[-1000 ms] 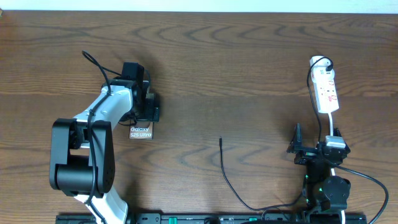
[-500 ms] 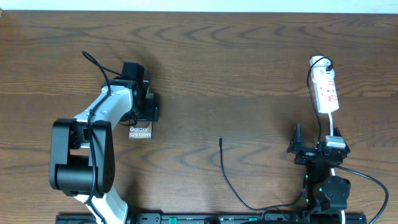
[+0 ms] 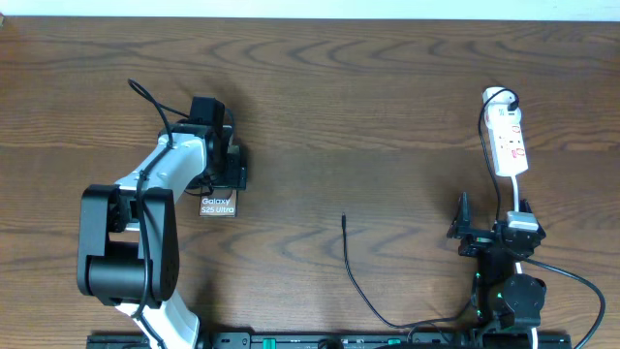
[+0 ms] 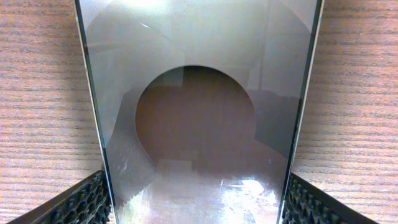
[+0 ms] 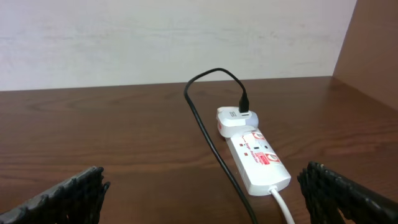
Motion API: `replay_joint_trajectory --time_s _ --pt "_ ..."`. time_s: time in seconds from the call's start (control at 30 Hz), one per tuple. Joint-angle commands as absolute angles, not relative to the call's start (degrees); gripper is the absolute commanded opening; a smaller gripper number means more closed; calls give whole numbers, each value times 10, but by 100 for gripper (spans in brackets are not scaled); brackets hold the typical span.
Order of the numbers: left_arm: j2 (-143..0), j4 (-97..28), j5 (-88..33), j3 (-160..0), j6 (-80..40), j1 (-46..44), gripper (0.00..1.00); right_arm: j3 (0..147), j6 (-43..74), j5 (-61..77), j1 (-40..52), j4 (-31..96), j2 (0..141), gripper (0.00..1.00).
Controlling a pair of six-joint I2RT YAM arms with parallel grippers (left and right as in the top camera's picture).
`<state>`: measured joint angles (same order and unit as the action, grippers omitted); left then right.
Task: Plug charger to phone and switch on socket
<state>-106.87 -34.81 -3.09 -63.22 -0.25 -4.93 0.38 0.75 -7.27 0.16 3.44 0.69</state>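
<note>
The phone [image 3: 219, 205] lies flat on the table left of centre, its "Galaxy S25 Ultra" lettering showing. My left gripper [image 3: 225, 176] reaches over its far part. In the left wrist view the phone [image 4: 196, 81] fills the space between both pads [image 4: 87, 202], and its long edges touch them. The charger [image 3: 351, 262] runs from the table's front edge to its tip [image 3: 344, 219], which lies loose mid-table. The socket [image 3: 508, 142] sits far right. My right gripper [image 3: 493, 215] stands open just in front of the socket [image 5: 258, 158], with nothing between its fingers.
A black cable [image 5: 205, 130] loops into a white adapter [image 5: 236, 117] at the socket's far end. A white cord [image 5: 283, 202] leaves its near end toward my right arm. A pale wall stands behind the table.
The left jaws have narrowed onto the phone's edges, and the phone has shifted a touch to the left. The right arm, the charger and the socket have not moved.
</note>
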Motion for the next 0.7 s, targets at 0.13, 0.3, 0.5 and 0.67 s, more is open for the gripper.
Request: replay_joint_trajectory --time_s 0.13,0.3,0.5,0.67 --pt "-1079 -350 -40 -612 -12 -49 80 3 -1 -72 -6 37 3 99" --pt "-1079 -350 -40 -612 -12 -49 80 3 -1 -72 -6 37 3 99" --pt "-1079 -350 -40 -612 -12 -49 78 3 -1 -71 -6 37 3 99" --pt "-1079 -350 -40 -612 -12 -49 78 3 -1 -72 -6 37 3 99"
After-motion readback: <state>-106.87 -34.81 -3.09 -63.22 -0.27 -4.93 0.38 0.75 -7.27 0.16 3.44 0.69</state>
